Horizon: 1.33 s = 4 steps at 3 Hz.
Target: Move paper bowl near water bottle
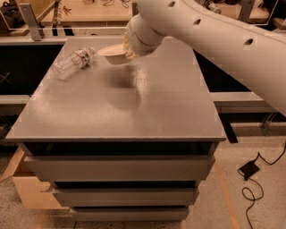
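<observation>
The paper bowl (114,53) is off-white and shallow, held in the air above the far middle of the grey table (120,103). My gripper (128,50) is at the end of the big white arm and is shut on the bowl's right rim. The water bottle (73,63) is clear with a red-and-white label and lies on its side near the table's far left edge. The bowl hangs to the right of the bottle's cap end, a short gap apart.
The table sits on a stack of grey drawers (120,167). A wooden workbench (85,13) stands behind it. A cardboard box (27,188) is at the lower left, and a black cable with a plug (250,172) lies on the floor at right.
</observation>
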Motion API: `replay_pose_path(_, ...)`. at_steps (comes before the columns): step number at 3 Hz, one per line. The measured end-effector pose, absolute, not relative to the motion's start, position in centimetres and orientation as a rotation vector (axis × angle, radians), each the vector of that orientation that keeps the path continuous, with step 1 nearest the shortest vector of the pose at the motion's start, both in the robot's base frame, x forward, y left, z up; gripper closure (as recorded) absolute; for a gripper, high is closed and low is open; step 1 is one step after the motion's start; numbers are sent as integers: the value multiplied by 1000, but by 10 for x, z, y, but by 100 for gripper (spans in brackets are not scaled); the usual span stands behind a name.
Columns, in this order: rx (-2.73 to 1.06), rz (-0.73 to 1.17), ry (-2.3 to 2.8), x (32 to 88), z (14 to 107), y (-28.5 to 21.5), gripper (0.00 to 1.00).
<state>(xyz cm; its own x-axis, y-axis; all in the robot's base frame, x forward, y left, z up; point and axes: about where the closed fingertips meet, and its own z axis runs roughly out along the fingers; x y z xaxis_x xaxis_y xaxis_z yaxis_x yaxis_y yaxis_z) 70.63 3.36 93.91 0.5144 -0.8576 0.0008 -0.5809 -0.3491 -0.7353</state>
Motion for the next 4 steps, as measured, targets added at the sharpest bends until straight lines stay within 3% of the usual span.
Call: replay_pose_path(4, -2015, -540, 989, 732, 889, 96, 100)
